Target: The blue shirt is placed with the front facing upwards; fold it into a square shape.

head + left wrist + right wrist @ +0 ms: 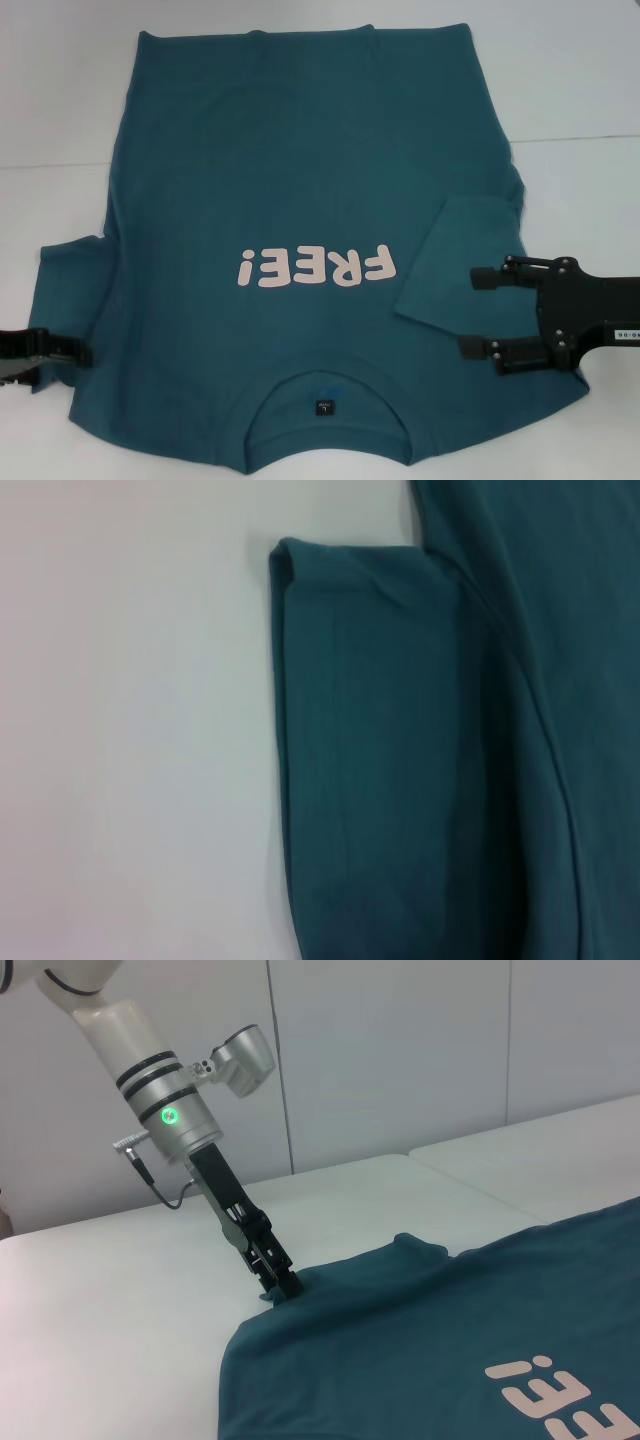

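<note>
The blue shirt (300,180) lies flat on the white table, front up, its "FREE!" print (315,268) and neck label (324,405) toward me. Its right-hand sleeve (450,260) is folded inward onto the body. My right gripper (472,313) hovers open just beside that folded sleeve, holding nothing. The other sleeve (70,290) spreads flat at the left. At its near outer edge my left gripper (80,352) (283,1287) is down on the cloth, fingers open at the sleeve hem. The left wrist view shows that sleeve (400,780) and part of the shirt's body on the table.
The white table (580,80) has a seam (590,139) running across it behind the shirt's middle. A pale wall (400,1050) stands beyond the table on the left arm's side.
</note>
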`<action>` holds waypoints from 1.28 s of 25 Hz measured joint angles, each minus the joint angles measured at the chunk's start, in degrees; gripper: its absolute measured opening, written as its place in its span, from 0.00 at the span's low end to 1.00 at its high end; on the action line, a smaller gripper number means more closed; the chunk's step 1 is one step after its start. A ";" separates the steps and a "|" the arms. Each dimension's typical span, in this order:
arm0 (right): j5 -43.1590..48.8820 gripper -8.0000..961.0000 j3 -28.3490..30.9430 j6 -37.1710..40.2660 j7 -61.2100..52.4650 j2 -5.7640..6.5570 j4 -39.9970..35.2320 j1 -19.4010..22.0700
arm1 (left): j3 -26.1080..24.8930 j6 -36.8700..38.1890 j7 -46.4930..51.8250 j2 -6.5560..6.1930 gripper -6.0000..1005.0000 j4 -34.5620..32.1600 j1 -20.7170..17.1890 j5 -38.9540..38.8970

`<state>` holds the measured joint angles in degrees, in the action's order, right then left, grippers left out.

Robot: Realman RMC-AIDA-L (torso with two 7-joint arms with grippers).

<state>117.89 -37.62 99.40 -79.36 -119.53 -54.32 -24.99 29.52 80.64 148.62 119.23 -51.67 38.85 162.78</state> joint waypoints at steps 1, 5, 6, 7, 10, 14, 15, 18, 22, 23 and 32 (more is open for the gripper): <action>0.00 0.96 0.00 0.00 0.00 0.00 0.00 0.00 | 0.00 -0.02 0.00 0.00 0.80 0.02 0.00 0.00; -0.04 0.96 0.00 0.00 0.00 0.00 0.00 0.02 | 0.02 -0.03 0.00 -0.06 0.80 0.06 -0.02 -0.05; -0.04 0.96 0.00 0.00 0.00 0.00 0.00 0.03 | 0.02 -0.04 0.00 -0.06 0.80 0.07 -0.02 -0.05; -0.04 0.96 0.00 0.00 0.00 0.00 0.00 0.03 | 0.02 -0.04 0.00 -0.06 0.80 0.07 -0.02 -0.05; -0.04 0.96 0.00 0.00 0.00 0.00 0.00 0.03 | 0.01 -0.06 0.00 -0.02 0.80 0.08 0.02 -0.04; -0.04 0.96 0.00 0.00 -0.01 0.00 0.00 0.03 | 0.03 -0.06 0.00 -0.02 0.80 0.12 0.03 -0.01; -0.04 0.96 0.00 0.03 -0.02 0.00 0.00 0.03 | 0.03 -0.05 0.00 -0.02 0.80 0.19 0.03 0.01; -0.04 0.96 0.01 0.17 -0.04 0.00 -0.02 0.03 | 0.02 -0.06 0.41 -0.07 0.80 0.46 0.03 0.18; -0.05 0.96 0.35 0.63 -0.03 0.00 -0.03 0.03 | 0.01 -0.28 1.08 -0.18 0.67 0.52 0.05 0.44; -0.07 0.96 0.39 0.65 -0.03 0.00 -0.01 0.03 | 0.01 -0.40 1.09 -0.20 0.62 0.52 0.05 0.44; -0.13 0.96 0.45 0.78 -0.36 0.00 -0.15 0.18 | 0.45 -1.09 1.21 -0.14 0.21 0.53 0.17 0.43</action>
<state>117.76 -37.17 100.18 -79.73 -119.53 -54.47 -24.81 29.97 79.56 149.84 119.09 -51.14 39.02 163.21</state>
